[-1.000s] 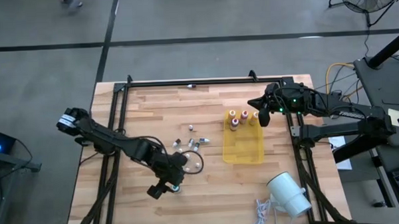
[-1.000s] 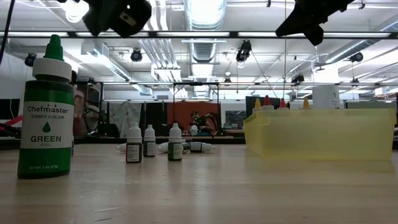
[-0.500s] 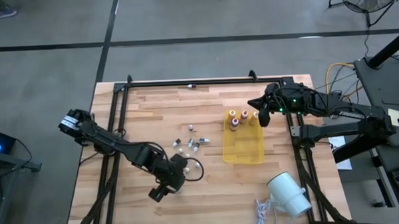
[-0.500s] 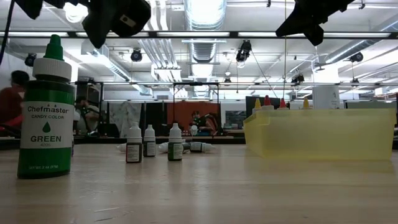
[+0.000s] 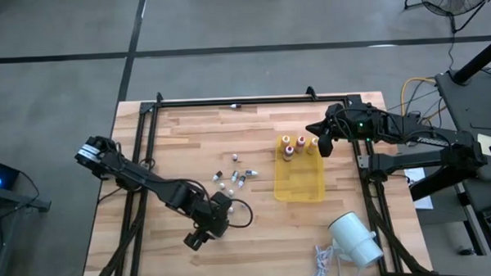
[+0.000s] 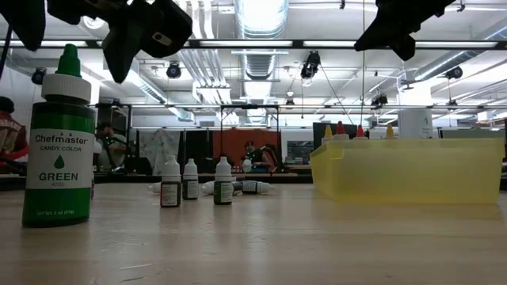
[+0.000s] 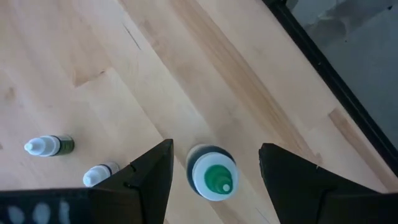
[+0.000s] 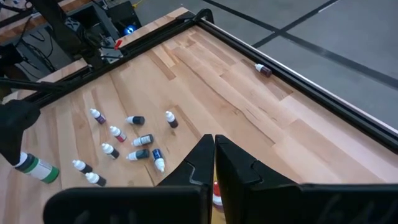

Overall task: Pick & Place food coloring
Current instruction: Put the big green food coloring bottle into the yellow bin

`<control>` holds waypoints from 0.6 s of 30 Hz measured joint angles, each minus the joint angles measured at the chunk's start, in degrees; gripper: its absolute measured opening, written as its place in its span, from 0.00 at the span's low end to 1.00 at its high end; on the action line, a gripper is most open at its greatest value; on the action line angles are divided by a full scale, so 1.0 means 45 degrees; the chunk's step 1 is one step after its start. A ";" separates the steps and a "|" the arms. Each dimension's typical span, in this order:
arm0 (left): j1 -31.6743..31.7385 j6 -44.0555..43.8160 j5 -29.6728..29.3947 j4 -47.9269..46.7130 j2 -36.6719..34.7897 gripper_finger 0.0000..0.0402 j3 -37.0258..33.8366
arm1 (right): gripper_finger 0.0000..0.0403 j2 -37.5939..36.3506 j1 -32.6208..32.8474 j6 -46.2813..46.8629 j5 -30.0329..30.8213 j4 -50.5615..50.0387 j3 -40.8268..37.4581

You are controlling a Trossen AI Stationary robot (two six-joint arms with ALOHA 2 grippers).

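A green-topped food coloring bottle [image 7: 212, 177] stands upright on its base near the table's near edge, large in the low view [image 6: 59, 142]. My left gripper [image 7: 216, 152] hangs open above it, one finger to either side of its top and clear of it; in the high view the gripper [image 5: 206, 229] hides it. Small vials [image 5: 235, 178] lie and stand mid-table. Several bottles [image 5: 293, 144] stand at the far end of the yellow tray [image 5: 300, 185]. My right gripper [image 5: 323, 143] waits shut above the tray's far right corner.
A big white cylinder [image 5: 355, 239] lies near the right near corner, with a white cord [image 5: 323, 262] beside it. One more vial [image 8: 263, 70] lies by the black frame rail [image 5: 236, 100] along the far edge. Bare wood spreads left of the vials.
My left gripper has come down toward the green-topped bottle and shifted slightly toward the near edge, staying open. The bottle, the vials and my right arm have kept still.
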 joint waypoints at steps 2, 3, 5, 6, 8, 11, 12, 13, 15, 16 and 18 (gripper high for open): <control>0.0000 -0.0001 0.0000 -0.0023 0.0089 0.52 -0.0010 | 0.02 0.0000 0.0000 0.0000 0.0000 0.0003 0.0002; 0.0000 -0.0001 -0.0004 -0.0007 0.0134 0.52 -0.0010 | 0.02 0.0000 0.0000 0.0000 0.0000 0.0003 0.0000; 0.0000 -0.0001 -0.0006 -0.0021 0.0236 0.52 -0.0010 | 0.02 0.0000 0.0000 0.0000 0.0000 0.0003 0.0002; 0.0000 -0.0006 -0.0019 -0.0026 0.0271 0.52 -0.0010 | 0.02 0.0000 0.0000 0.0000 0.0000 0.0003 -0.0001; 0.0000 -0.0001 -0.0030 -0.0048 0.0342 0.52 -0.0010 | 0.02 0.0000 0.0000 0.0000 0.0000 0.0003 0.0001; 0.0000 -0.0009 -0.0039 -0.0101 0.0426 0.52 -0.0010 | 0.02 0.0000 0.0000 0.0000 0.0000 0.0003 0.0002; 0.0000 -0.0021 -0.0039 -0.0093 0.0449 0.52 -0.0010 | 0.02 0.0000 0.0000 -0.0004 0.0000 0.0006 0.0001; 0.0000 -0.0021 -0.0039 -0.0109 0.0465 0.52 -0.0010 | 0.02 0.0000 0.0000 0.0000 0.0000 0.0004 -0.0001; 0.0000 -0.0026 -0.0039 -0.0169 0.0501 0.52 -0.0010 | 0.02 0.0000 0.0000 0.0000 0.0000 0.0003 -0.0001; 0.0000 -0.0026 -0.0039 -0.0230 0.0526 0.52 -0.0010 | 0.02 0.0000 0.0000 0.0000 0.0000 0.0008 -0.0001; 0.0000 -0.0031 -0.0039 -0.0262 0.0583 0.52 -0.0010 | 0.02 0.0000 0.0000 0.0000 0.0000 0.0003 0.0000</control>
